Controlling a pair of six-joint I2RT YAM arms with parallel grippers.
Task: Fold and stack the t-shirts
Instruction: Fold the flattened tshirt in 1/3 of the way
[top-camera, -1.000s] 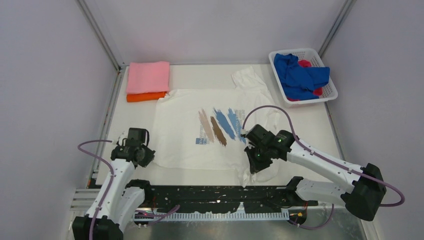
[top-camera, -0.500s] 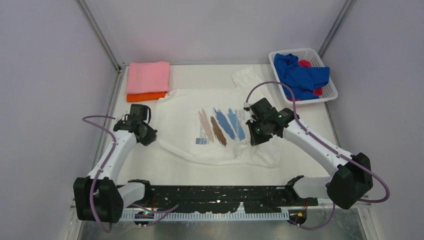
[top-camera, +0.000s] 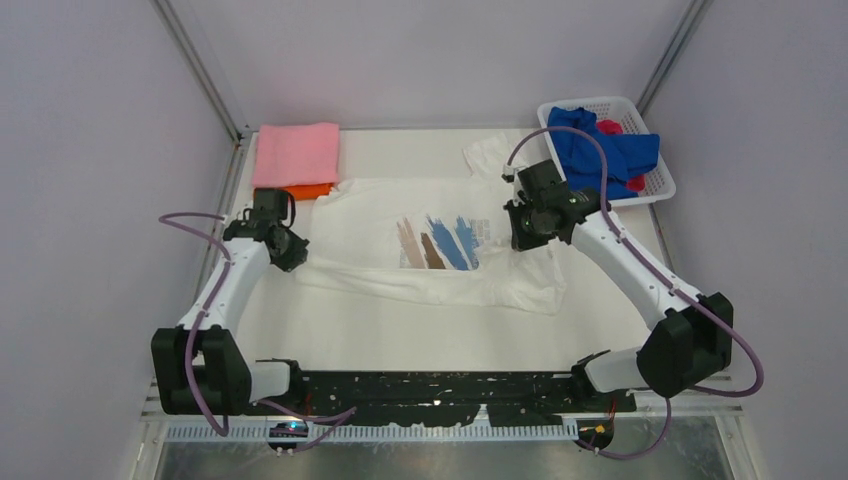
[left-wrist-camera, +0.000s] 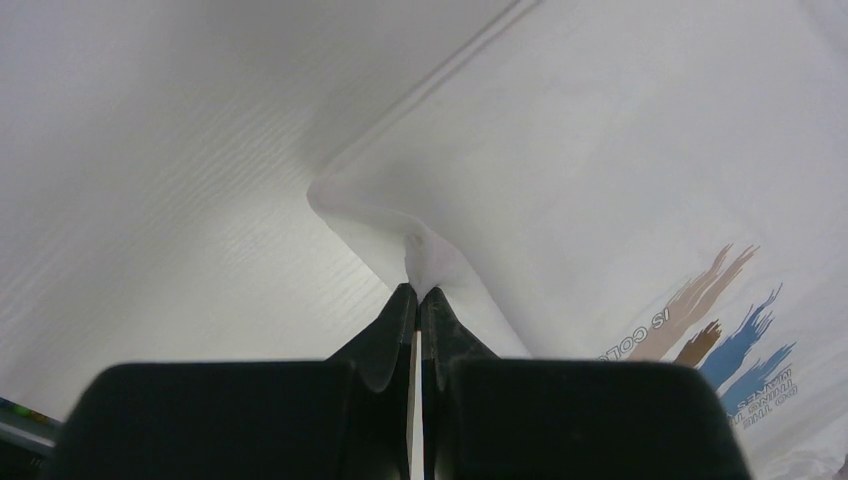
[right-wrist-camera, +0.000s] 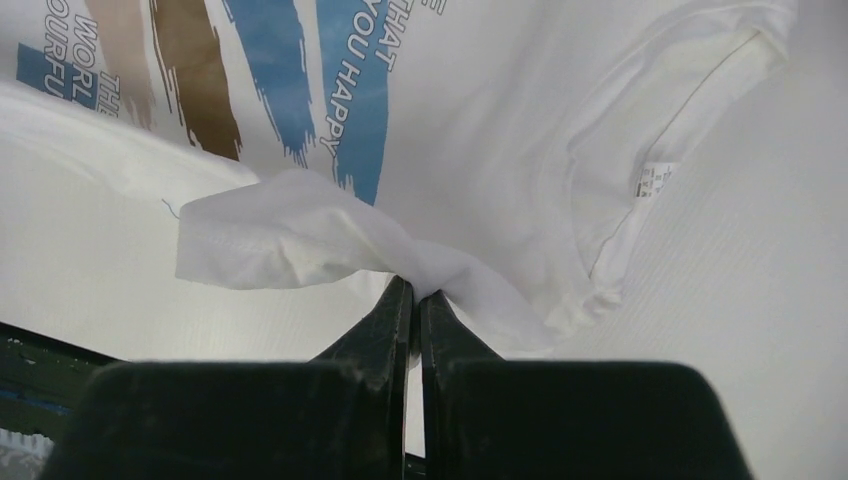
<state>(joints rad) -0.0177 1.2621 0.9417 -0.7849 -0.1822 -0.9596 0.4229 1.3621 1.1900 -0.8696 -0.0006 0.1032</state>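
The table (top-camera: 400, 340) carries the white shirt (top-camera: 370, 215) in its middle, chest print up, collar toward the right. A second ago the shirt lay open and one side edge was near the arm bases. Now that side is lifted and carried toward the far side, so the near part lies doubled over and covers the near end of the print.

The basket (top-camera: 655, 190) at the far right has not moved and holds the blue shirt (top-camera: 590, 150) with the red shirt (top-camera: 608, 127) under it. The pink shirt (top-camera: 297, 153) lies folded on the orange shirt (top-camera: 310, 190) at the far left, as before.

The left gripper (left-wrist-camera: 418, 295) is pinched tight on the left hem corner. The right gripper (right-wrist-camera: 415, 285) is pinched tight on the near sleeve. Both have moved farther from the bases.
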